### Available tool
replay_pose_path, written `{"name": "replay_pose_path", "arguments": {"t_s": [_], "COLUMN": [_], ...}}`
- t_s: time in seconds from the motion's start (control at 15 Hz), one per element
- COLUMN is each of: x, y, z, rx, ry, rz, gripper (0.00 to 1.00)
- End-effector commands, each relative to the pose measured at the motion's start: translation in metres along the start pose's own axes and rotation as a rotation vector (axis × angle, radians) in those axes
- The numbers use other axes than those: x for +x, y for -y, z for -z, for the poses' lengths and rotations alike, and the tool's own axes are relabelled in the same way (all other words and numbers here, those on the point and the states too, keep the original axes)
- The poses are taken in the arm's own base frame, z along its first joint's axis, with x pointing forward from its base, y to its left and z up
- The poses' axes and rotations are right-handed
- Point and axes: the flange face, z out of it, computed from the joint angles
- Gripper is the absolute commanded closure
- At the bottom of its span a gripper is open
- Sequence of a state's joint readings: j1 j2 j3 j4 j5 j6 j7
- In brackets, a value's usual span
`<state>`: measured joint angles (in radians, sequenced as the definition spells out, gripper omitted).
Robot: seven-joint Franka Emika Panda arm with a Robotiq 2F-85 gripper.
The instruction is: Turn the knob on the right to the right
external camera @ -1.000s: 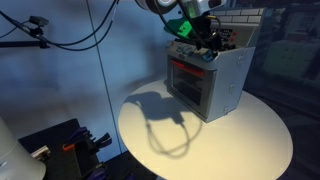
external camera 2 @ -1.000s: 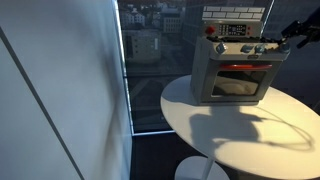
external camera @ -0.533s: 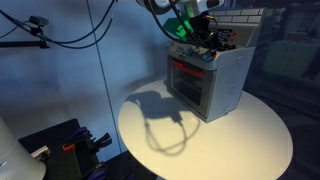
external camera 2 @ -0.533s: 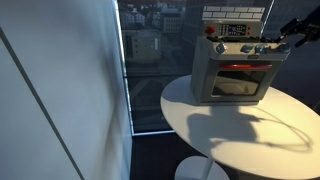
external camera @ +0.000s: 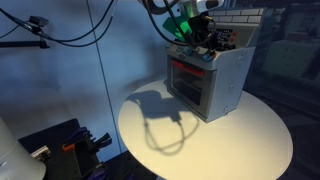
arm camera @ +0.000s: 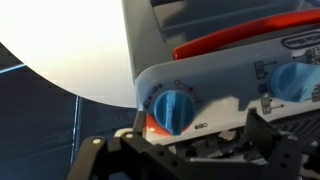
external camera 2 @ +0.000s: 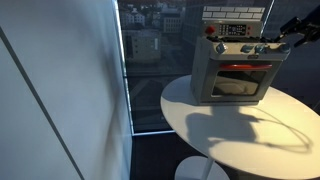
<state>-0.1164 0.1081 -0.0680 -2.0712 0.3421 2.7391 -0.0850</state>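
Observation:
The grey toy oven (external camera: pixel 212 88) stands on a round white table (external camera: pixel 240 145); it also shows in the other exterior view (external camera 2: pixel 232 78). In the wrist view, which looks upside down, the light-blue end knob (arm camera: pixel 174 108) sits on the oven's control panel, with a like blue knob (arm camera: pixel 298 80) further along the row. My gripper (arm camera: pixel 200 142) is open just short of the end knob, its dark fingers (arm camera: pixel 266 132) spread and touching nothing. In both exterior views the gripper (external camera: pixel 205 44) (external camera 2: pixel 276 42) is at the oven's upper front corner, and the knob is small but visible.
An orange door handle (arm camera: pixel 235 44) runs along the oven front beside the knob row. A red button (external camera 2: pixel 210 30) sits on the oven top. A window wall (external camera 2: pixel 140 60) stands behind the table, and dark equipment (external camera: pixel 65 145) lies on the floor.
The wrist has shifted very slightly at the oven's corner. The oven and the knob look unchanged.

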Motion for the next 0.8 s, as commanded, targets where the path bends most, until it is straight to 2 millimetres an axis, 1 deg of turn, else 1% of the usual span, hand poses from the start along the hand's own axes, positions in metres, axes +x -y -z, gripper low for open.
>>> {"name": "replay_pose_path", "arguments": {"t_s": [0.0, 0.6, 0.73], "x": [-0.0018, -0.0012, -0.0014], "y": [-0.0013, -0.0020, -0.0021], "z": [0.0041, 0.0009, 0.0007], "rx": [0.023, 0.043, 0.044], "ry": [-0.009, -0.009, -0.008], "rz": [0.000, -0.011, -0.012], "gripper": [0.00, 0.00, 0.08]}}
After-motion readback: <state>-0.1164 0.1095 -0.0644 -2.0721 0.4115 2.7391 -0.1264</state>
